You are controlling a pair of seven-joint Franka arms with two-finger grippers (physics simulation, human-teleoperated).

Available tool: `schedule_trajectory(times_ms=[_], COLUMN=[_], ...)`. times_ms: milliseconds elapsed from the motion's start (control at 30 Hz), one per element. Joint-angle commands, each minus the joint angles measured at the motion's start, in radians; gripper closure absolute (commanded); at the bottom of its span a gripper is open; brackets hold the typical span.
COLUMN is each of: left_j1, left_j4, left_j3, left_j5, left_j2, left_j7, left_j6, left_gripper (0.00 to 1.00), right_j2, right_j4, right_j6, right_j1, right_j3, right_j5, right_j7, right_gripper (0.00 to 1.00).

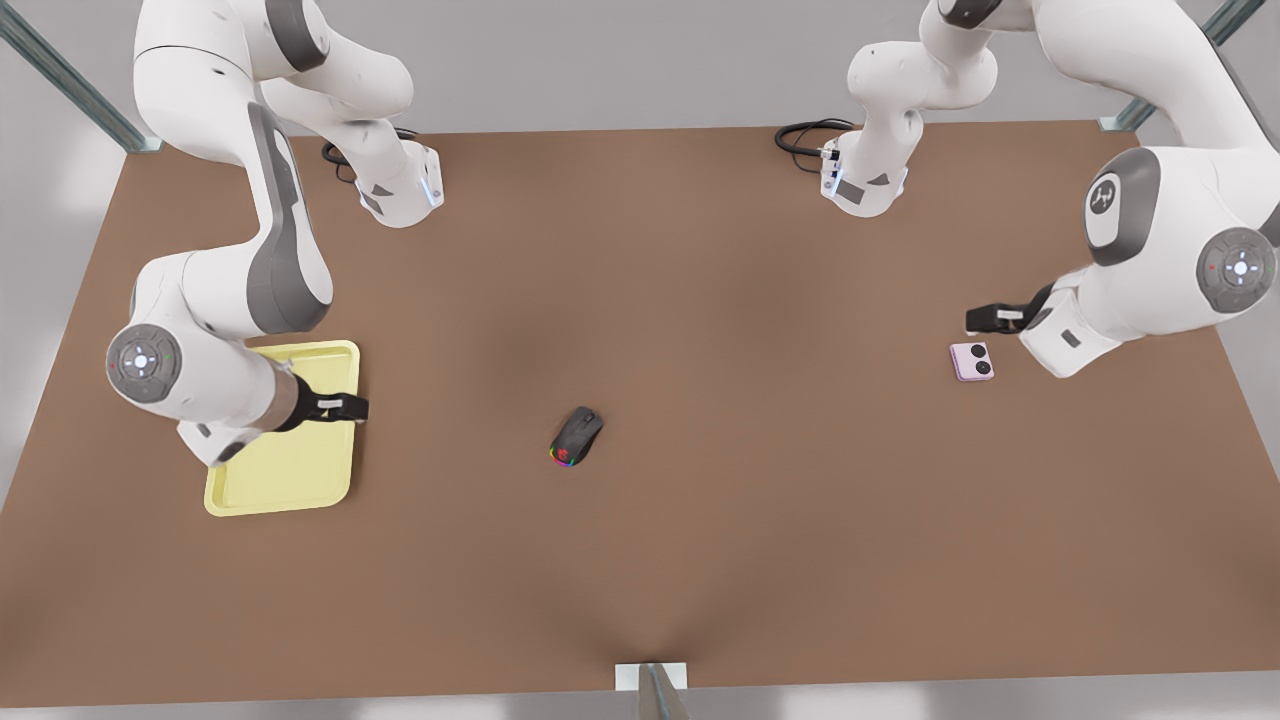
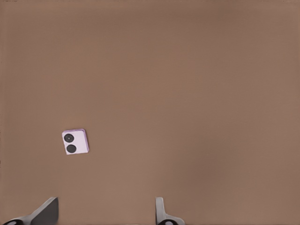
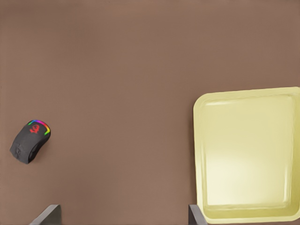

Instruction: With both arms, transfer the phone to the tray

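Though fingers cropped, left pincer (image 1: 985, 319) spread near phone (image 1: 971, 361); right pincer (image 1: 350, 407) spread above tray (image 1: 300, 480).

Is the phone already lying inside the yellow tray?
No, the phone lies on the bare table, far from the tray.
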Motion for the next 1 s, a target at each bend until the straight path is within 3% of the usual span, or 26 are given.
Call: schedule_trajectory(times_ms=[0,67,100,133,200,333,467,967], left_j1=[0.000,0.000,0.003,0.009,0.068,0.129,0.192,0.190], left_j4=[0.000,-0.021,-0.115,-0.259,-0.394,-0.704,-0.779,-0.859], left_j3=[0.000,0.003,0.023,0.057,0.060,0.135,0.143,0.140], left_j5=[0.008,0.008,0.036,0.045,0.037,0.037,0.040,0.030], left_j2=[-0.002,0.004,0.006,0.016,0.078,0.076,0.130,0.190], left_j7=[-0.028,-0.039,-0.042,-0.029,0.160,0.404,0.433,0.331], left_j6=[0.073,0.074,0.122,0.284,0.511,0.938,1.091,1.099], left_gripper=[0.00,0.00,0.00,0.00,0.00,0.00,0.00,0.00], right_j2=[-0.001,-0.001,-0.001,-0.001,-0.001,-0.001,-0.001,-0.001], right_j4=[0.000,0.001,0.001,0.001,0.001,0.001,0.001,0.000], right_j6=[0.127,0.124,0.126,0.123,0.123,0.123,0.123,0.129], right_j1=[-0.001,0.002,0.002,0.002,0.002,0.004,0.004,0.004], right_j3=[0.000,0.000,0.000,0.000,0.000,0.000,0.000,0.000], right_j5=[0.001,0.001,0.001,0.001,0.001,0.002,0.002,0.002], right_j7=[0.101,0.102,0.102,0.102,0.102,0.107,0.105,0.116], right_gripper=[0.00,0.00,0.00,0.00,0.00,0.00,0.00,0.00])
